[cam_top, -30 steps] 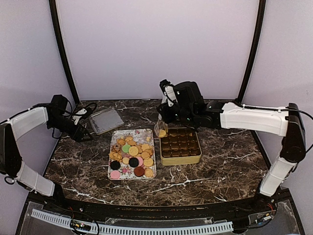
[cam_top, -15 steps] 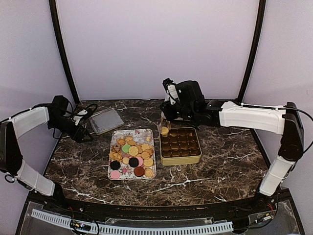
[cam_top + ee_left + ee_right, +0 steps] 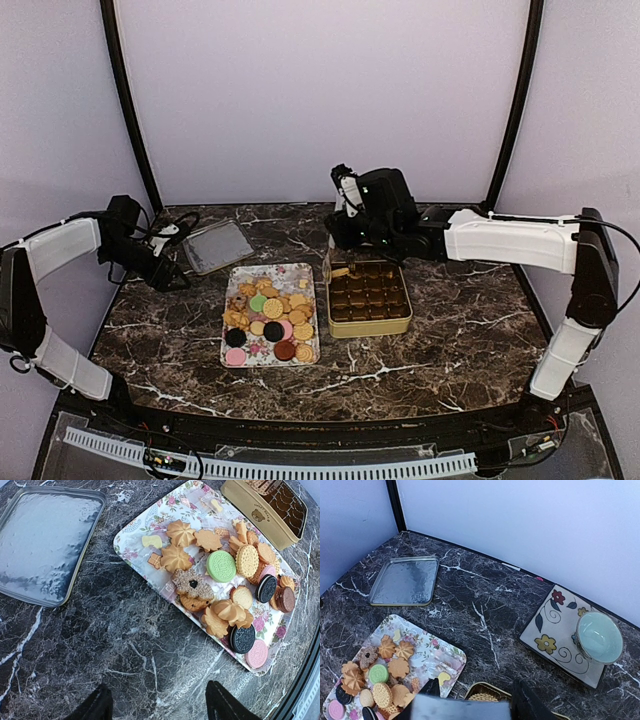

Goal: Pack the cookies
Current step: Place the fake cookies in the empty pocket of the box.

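Note:
The cookies (image 3: pixel 270 315) lie heaped on a flowery tray (image 3: pixel 248 272) at mid table: tan shaped ones with green, pink and dark discs (image 3: pixel 220 580) (image 3: pixel 380 680). To the tray's right stands a gold tin (image 3: pixel 372 329) with a brown grid of compartments. One tan ridged cookie (image 3: pixel 340 271) (image 3: pixel 484 697) lies in the tin's far left compartment. My right gripper (image 3: pixel 340 256) (image 3: pixel 477 682) hangs open just above that corner, touching nothing. Over bare marble left of the tray, my left gripper (image 3: pixel 176 275) (image 3: pixel 157 707) is open and empty.
A silver tin lid (image 3: pixel 215 245) (image 3: pixel 45 545) (image 3: pixel 405 580) lies at the back left. Behind the tin a flower-patterned square plate (image 3: pixel 547 630) carries a pale green bowl (image 3: pixel 599 637). Lilac walls close in the table on three sides.
My right gripper has opened and let go of the tan cookie, which now lies in the tin's far left corner. The left arm has not moved.

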Available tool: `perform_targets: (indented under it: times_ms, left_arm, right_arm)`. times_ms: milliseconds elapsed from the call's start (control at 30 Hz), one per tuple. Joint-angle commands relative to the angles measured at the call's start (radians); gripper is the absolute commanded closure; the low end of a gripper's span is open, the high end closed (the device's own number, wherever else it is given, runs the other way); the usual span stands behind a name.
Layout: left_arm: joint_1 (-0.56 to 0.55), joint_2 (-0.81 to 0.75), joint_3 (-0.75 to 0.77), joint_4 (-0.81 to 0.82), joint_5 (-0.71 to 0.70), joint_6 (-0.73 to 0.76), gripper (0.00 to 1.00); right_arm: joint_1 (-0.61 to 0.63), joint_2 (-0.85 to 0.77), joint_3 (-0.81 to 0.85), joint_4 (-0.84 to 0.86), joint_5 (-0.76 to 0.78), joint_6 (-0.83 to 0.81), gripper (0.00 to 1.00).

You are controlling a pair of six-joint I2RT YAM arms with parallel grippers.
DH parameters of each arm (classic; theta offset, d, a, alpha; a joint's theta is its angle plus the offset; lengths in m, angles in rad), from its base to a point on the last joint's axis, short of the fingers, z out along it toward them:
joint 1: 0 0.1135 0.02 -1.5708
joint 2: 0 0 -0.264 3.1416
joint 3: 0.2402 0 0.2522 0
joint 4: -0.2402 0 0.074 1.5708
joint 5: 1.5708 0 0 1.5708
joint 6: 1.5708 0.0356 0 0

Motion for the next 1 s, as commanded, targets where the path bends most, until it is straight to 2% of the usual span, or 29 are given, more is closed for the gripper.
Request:
perform_targets:
  times_ms: [0,233,500,967]
  left_arm:
    - [0.004,-0.003,0.014,-0.035,0.023,0.000,0.34]
    - [0.006,-0.005,0.014,-0.039,0.023,0.002,0.34]
    - [0.006,-0.002,0.016,-0.035,0.032,-0.004,0.35]
    - [0.005,0.003,0.012,-0.031,0.034,-0.004,0.35]
  right_arm:
    - [-0.005,-0.002,-0.003,0.070,0.003,-0.002,0.51]
    - [-0.005,-0.039,-0.024,0.075,0.007,0.000,0.55]
    - [-0.005,-0.059,-0.045,0.084,0.025,-0.004,0.65]
    - [-0.005,-0.098,0.008,0.053,0.032,-0.047,0.66]
